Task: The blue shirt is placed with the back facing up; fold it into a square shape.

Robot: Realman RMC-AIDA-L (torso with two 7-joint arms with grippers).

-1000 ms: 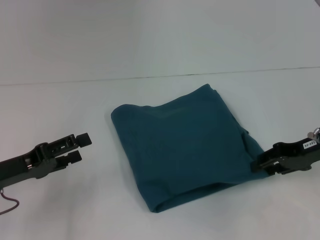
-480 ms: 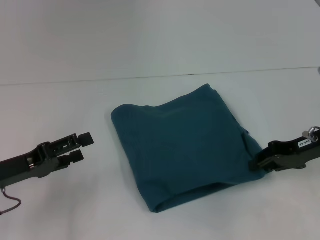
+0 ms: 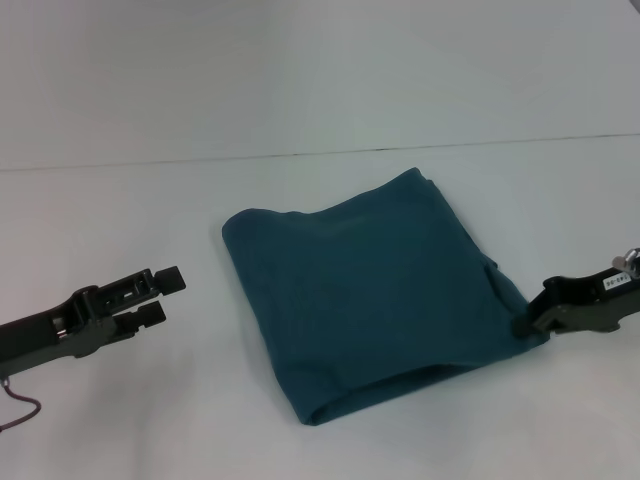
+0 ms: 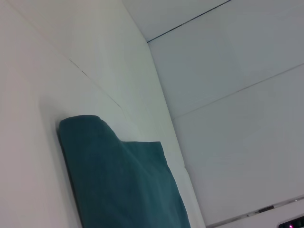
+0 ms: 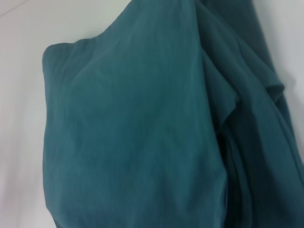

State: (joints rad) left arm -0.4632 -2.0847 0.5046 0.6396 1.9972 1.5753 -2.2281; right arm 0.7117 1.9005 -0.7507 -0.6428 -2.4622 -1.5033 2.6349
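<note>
The blue shirt [image 3: 370, 290] lies folded into a rough square on the white table [image 3: 120, 210], plain side up, with a rounded fold along its near edge. My left gripper [image 3: 162, 296] is open and hovers well above the table, a short way left of the shirt and apart from it. My right gripper [image 3: 524, 322] sits at the shirt's right corner, right against the cloth edge. The left wrist view shows the shirt [image 4: 118, 180] from the side, lying flat. In the right wrist view the shirt [image 5: 142, 133] fills the picture, with layered folds on one side.
A thin seam [image 3: 400, 150] runs across the table behind the shirt. A thin dark cable [image 3: 20, 410] hangs under my left arm at the near left. White tabletop surrounds the shirt on all sides.
My right gripper has closed its jaws at the shirt's right corner. The left gripper and the shirt have stayed in place.
</note>
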